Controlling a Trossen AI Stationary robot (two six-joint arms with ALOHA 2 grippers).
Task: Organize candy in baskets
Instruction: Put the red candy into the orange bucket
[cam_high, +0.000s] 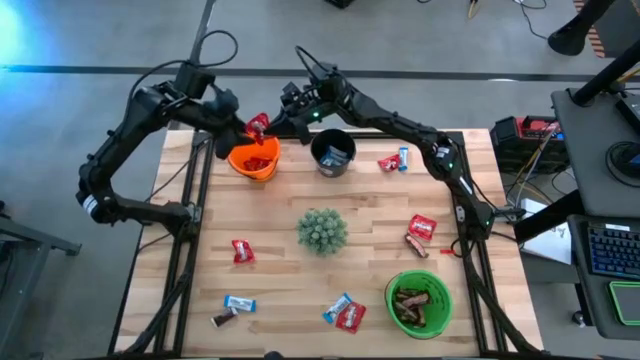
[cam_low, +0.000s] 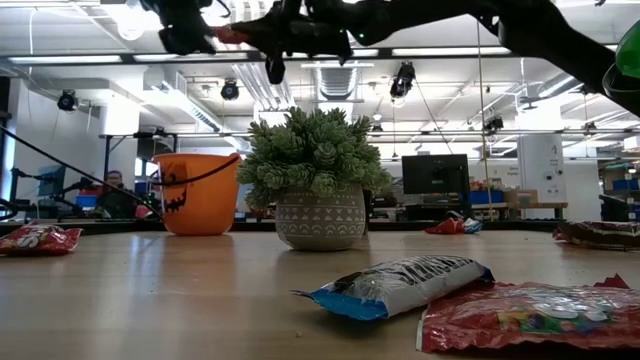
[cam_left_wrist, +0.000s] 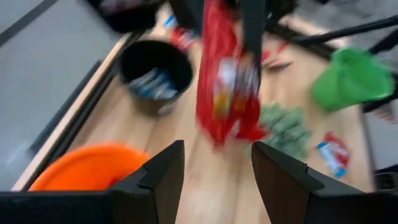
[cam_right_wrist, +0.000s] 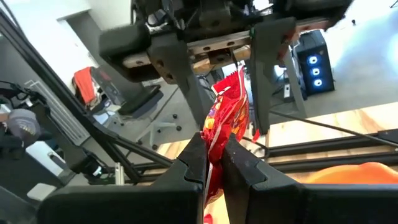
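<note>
My right gripper (cam_right_wrist: 214, 163) is shut on a red candy (cam_right_wrist: 229, 106), high over the far rim of the orange basket (cam_high: 253, 160), which has red candy inside. My left gripper (cam_left_wrist: 216, 163) is open and faces the right one. In the right wrist view its two fingers (cam_right_wrist: 179, 78) stand on either side of the candy's free end without touching it. The black basket (cam_high: 333, 152) holds blue-and-silver candy. The green basket (cam_high: 418, 300), at the near right, holds brown candy. My right gripper pinches one end of the red wrapper (cam_right_wrist: 212, 149) between its two fingers. The fingers come in about level from the table's right. The rest of the wrapper sticks out past the fingertips. The candy is lifted clear above the orange basket.
A spiky green plant (cam_high: 322, 230) in a pot stands mid-table. Loose candy lies at the left (cam_high: 243, 251), near left (cam_high: 232, 305), near middle (cam_high: 345, 312), right (cam_high: 420, 232) and far right (cam_high: 392, 161). Black frame rails run along both table sides.
</note>
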